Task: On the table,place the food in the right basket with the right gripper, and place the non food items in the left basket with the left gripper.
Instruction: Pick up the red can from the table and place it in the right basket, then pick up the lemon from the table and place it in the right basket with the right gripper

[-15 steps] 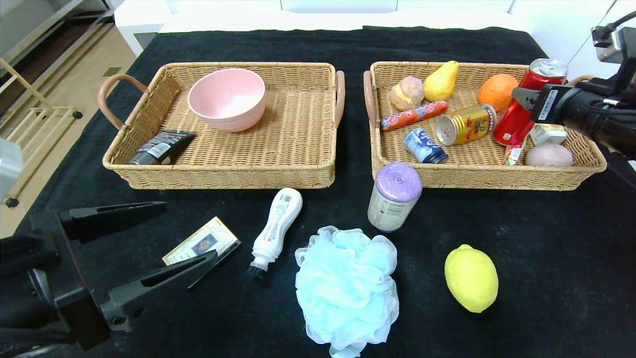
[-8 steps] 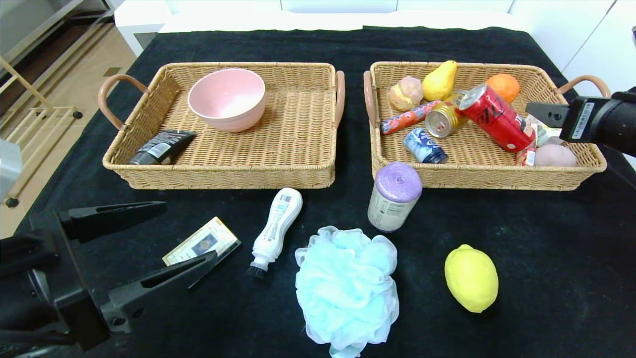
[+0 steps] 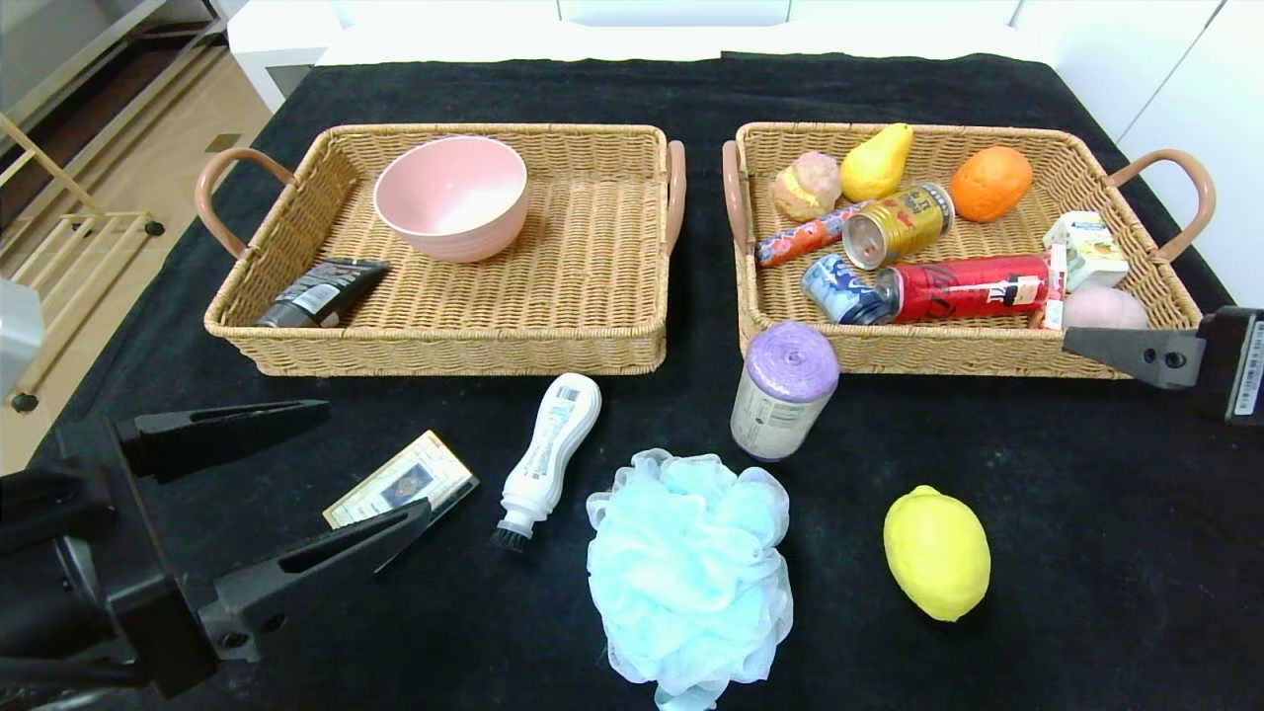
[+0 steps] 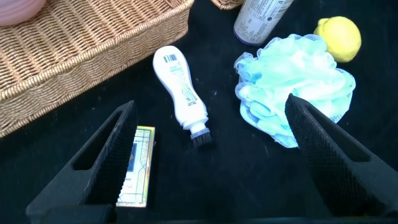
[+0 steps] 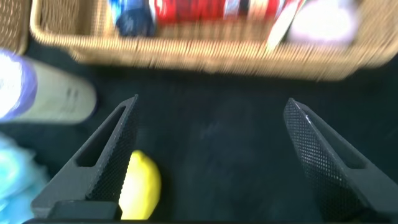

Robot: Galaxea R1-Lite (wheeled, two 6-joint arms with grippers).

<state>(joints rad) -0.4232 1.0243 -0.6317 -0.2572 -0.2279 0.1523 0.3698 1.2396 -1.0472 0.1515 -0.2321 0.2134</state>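
Head view: the red drink can (image 3: 963,287) lies on its side in the right wicker basket (image 3: 1086,168). The right claw (image 3: 1136,354), empty, hangs at the basket's 4 o'clock corner. The oval yellow lemon (image 3: 936,552) sits on the black tabletop (image 3: 1086,513). The left claw (image 3: 296,474) hangs at 8 o'clock.

Left wrist view: the left claw (image 4: 211,155) gapes, empty, facing the white brush-tipped bottle (image 4: 181,93).

Right wrist view: the right claw (image 5: 211,155) spreads wide above the lemon (image 5: 140,186).

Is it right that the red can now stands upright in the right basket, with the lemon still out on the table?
Not quite. The head view shows the red can lying on its side in the right basket, not upright, next to the blue can. The lemon is indeed still on the table.
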